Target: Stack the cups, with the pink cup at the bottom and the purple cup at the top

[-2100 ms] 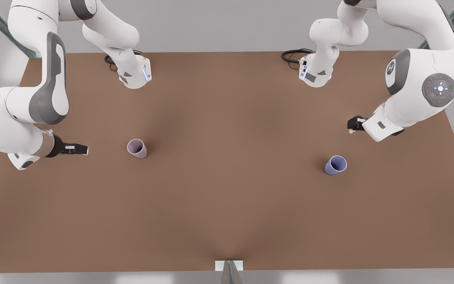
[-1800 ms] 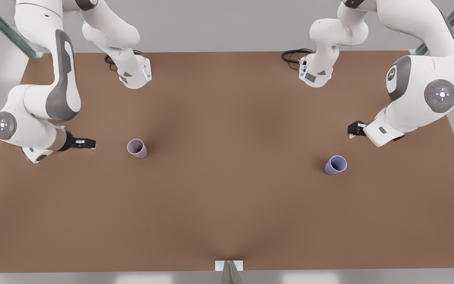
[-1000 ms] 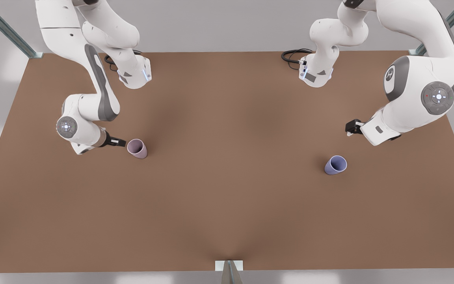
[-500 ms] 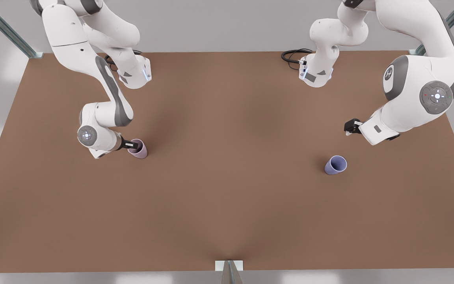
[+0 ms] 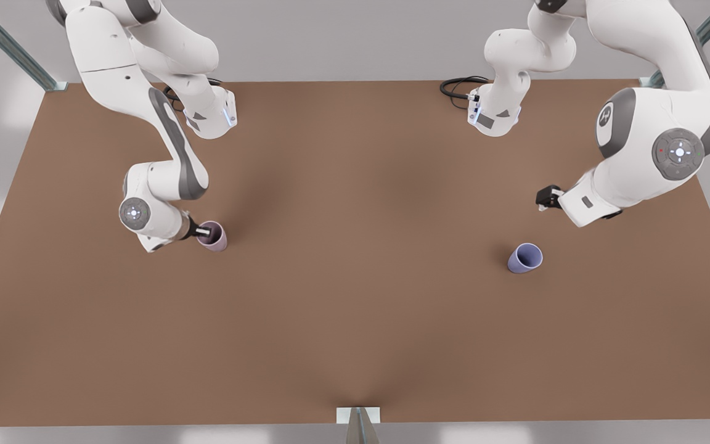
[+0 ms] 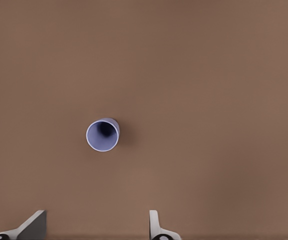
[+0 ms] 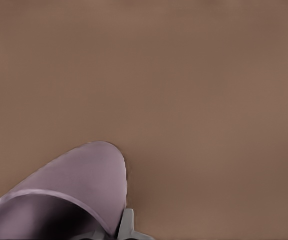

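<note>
On the front view's left half of the table [image 5: 355, 320], the pink cup [image 5: 216, 238] stands upright, mouth up, well apart from the purple cup [image 5: 524, 258] on the front view's right half. No stack yet; both cups rest on the bare tabletop.

Change noted: about two seconds ago the right gripper [image 5: 203, 232] hung just to the front view's left of the pink cup, a short distance away. It has since swept across and come down, and now sits at the cup's rim on the side toward the front view's left. Right wrist view: the cup's wall and dark mouth loom close against the tool. Whether the grip has closed on the wall cannot be told. The cup appears to sit a trifle lower in the front view than half a second ago, possibly nudged on contact.

Left gripper [image 5: 546, 197] has barely shifted; it waits above and beside the purple cup, jaws spread wide apart, holding nothing. Left wrist view looks straight down into the purple cup's mouth.

Judgement: approach to the pink cup is finished and grasping it is the step in hand. The purple cup is untouched, so most of the task remains.
</note>
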### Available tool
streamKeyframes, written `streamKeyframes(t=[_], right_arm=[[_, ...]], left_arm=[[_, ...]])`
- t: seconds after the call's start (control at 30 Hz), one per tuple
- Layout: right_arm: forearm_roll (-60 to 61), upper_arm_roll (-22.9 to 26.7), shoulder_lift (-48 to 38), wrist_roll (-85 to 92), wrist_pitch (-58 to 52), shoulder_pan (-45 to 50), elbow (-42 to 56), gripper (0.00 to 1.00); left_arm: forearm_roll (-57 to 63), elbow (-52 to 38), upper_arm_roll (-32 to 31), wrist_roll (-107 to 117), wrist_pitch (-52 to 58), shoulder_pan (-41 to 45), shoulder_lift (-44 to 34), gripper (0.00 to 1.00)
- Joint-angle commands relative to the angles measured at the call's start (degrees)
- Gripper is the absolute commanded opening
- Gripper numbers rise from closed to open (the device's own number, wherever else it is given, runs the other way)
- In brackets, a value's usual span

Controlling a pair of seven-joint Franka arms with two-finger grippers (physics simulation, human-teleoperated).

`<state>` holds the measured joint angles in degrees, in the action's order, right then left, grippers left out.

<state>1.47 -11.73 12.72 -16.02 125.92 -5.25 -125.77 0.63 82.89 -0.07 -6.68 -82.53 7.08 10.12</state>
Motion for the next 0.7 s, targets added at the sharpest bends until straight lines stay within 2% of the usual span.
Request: streamKeyframes(t=[0.0, 0.1, 0.17, 0.2, 0.27, 0.33, 0.4, 0.5, 0.53, 0.67], right_arm=[[-0.2, -0.5, -0.1, -3.9, -6.7, 0.1, 3.3, 0.21], [0.3, -3.6, 0.4, -5.6, -10.5, 0.0, 11.4, 0.21], [0.0, -9.1, 2.5, -14.4, -10.5, 0.1, 18.3, 0.21], [-0.3, -10.2, 3.6, -20.3, -13.2, 2.4, 22.2, 0.21], [-0.8, -11.7, 12.4, -7.5, -18.5, 6.4, 34.7, 0.21], [-5.0, -11.7, 19.3, -18.1, -19.7, 14.3, 46.0, 0.21], [-5.2, -11.6, 28.2, -25.1, -25.4, 20.6, 61.4, 0.21], [-5.3, -8.9, 39.2, -30.7, -28.6, 29.9, 78.8, 0.21], [-5.3, -8.8, 41.9, -31.2, -28.2, 31.7, 82.2, 0.21], [-5.4, -8.3, 47.6, -31.2, -22.2, 35.1, 84.5, 0.21]], left_arm=[[0.1, 0.0, 0.2, -0.1, -0.1, 0.0, 0.1, 1.00], [0.1, 0.0, 0.4, -0.2, -0.6, 0.0, 0.3, 1.00], [0.0, -0.1, 0.4, -0.2, -0.6, 0.0, 0.3, 1.00], [0.1, -0.1, 0.4, -0.2, -0.6, 0.0, 0.3, 1.00], [0.1, -0.1, 0.3, -0.1, -0.3, 0.0, 0.2, 1.00], [0.0, -0.1, 0.3, -0.2, -0.3, 0.0, 0.2, 1.00], [0.2, -0.1, 0.4, -0.2, 0.0, 0.0, -0.1, 1.00], [0.4, -0.1, 0.4, -0.1, -0.5, 0.0, 0.2, 1.00], [0.2, -0.1, 0.4, 0.5, -0.6, 0.0, 0.2, 1.00], [0.9, -0.4, 0.5, 0.6, -1.3, 0.0, 0.3, 1.00]])
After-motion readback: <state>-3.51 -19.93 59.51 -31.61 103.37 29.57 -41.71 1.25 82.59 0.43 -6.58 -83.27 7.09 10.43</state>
